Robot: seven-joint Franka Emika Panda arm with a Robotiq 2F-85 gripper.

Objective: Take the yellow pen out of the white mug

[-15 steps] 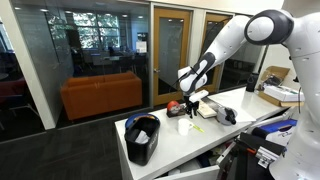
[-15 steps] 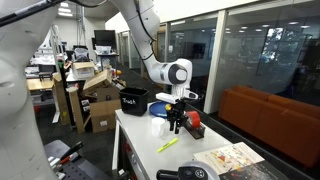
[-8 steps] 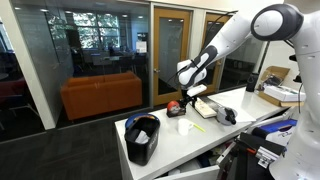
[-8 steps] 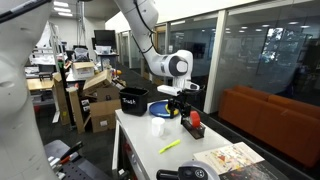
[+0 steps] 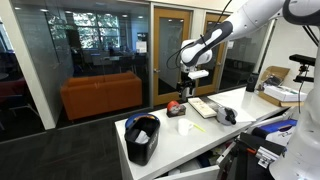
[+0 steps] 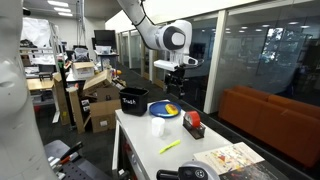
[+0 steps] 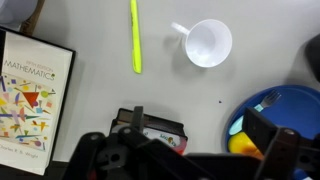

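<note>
The thin, straight yellow pen [image 7: 135, 36] lies flat on the pale worktop [image 7: 95, 95]. It is entirely outside the small, plain white mug [image 7: 208, 43] and sits just beside the mug's handle without touching it. The wrist view looks straight down into the mug, which stands upright and empty.

Both items are well below the end effector [image 5: 188, 84], at the far edge of its downward view. A paperback mathematics textbook [image 7: 33, 100] lies to one side of the end effector's axis, and a round blue plate [image 7: 280, 110] lies to the other. A small red-and-black object [image 7: 150, 128] sits almost directly beneath it.

The end effector hangs high above the worktop with its jaws spread wide and nothing between them.

Judged from this layout, the removal itself is complete and only the retreat remains. A good retreat means:
- moving vertically, so that no part of the end effector sweeps across the mug's rim or handle;
- leaving the jaws apart;
- not descending again over the pen, which could roll on this smooth surface if nudged.

A final look through the wrist view would confirm that the pen lies clear of the mug.
</note>
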